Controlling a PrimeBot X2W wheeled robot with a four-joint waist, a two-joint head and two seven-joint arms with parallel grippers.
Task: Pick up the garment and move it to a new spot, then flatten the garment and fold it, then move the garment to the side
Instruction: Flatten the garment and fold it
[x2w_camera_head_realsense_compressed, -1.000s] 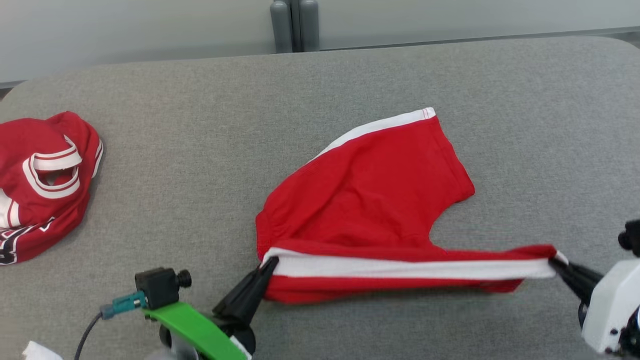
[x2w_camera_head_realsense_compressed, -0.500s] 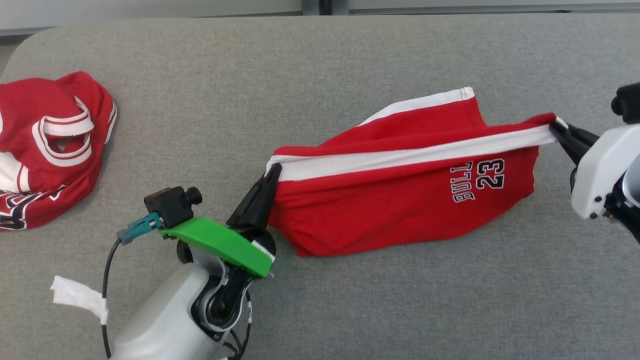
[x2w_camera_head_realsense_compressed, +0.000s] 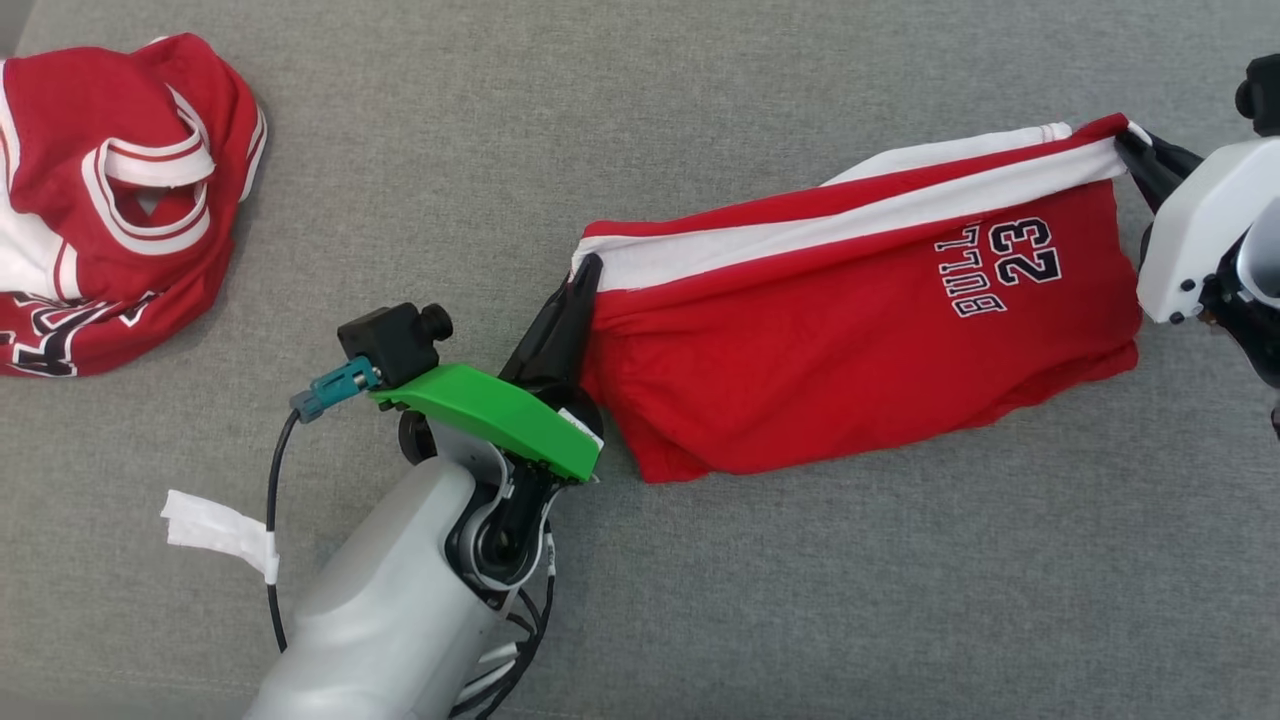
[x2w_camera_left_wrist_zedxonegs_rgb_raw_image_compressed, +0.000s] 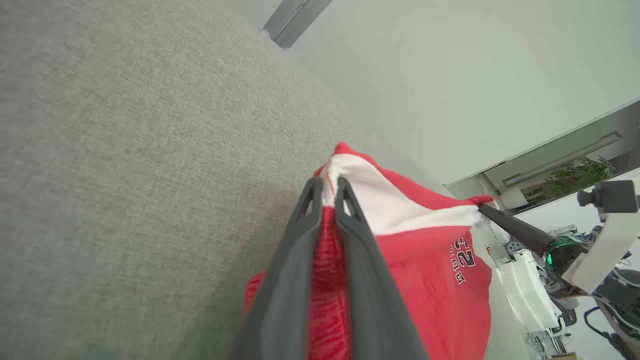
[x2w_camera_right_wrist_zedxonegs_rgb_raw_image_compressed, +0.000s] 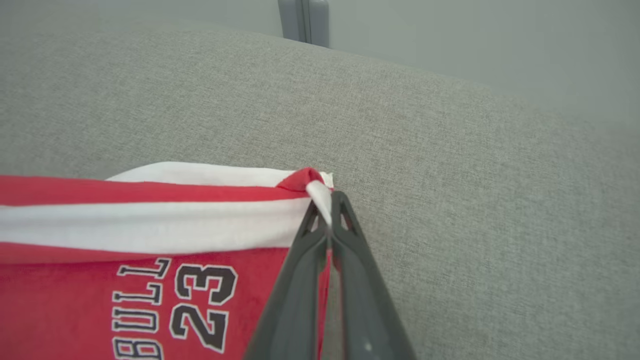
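You have the red knit garment (x2w_camera_head_realsense_compressed: 850, 370), with its white band and black "BULL 23" print, held at both ends of that band. Your left gripper (x2w_camera_head_realsense_compressed: 585, 278) is clamped tight on the band's left corner, and in the left wrist view its two dark fingers (x2w_camera_left_wrist_zedxonegs_rgb_raw_image_compressed: 350, 235) pinch red and white cloth with almost no gap. Your right gripper (x2w_camera_head_realsense_compressed: 1135, 152) is closed just as hard on the opposite corner, the fabric bunched at its tips (x2w_camera_right_wrist_zedxonegs_rgb_raw_image_compressed: 327, 200). The band is drawn taut between the two, and the body of the garment hangs toward you in soft folds; its lower edge seems to rest on the grey woven tabletop (x2w_camera_head_realsense_compressed: 700, 600), though you cannot be sure from here. It sits right of centre on that surface, well apart from the crumpled red-and-white jersey (x2w_camera_head_realsense_compressed: 110, 190) at the far left. By my reading, the pick-up is done and you are folding it, bringing the held band over to the far edge. Flattening is finished, the cloth is doubled over because it is being folded, and the final move to the side is not yet begun.
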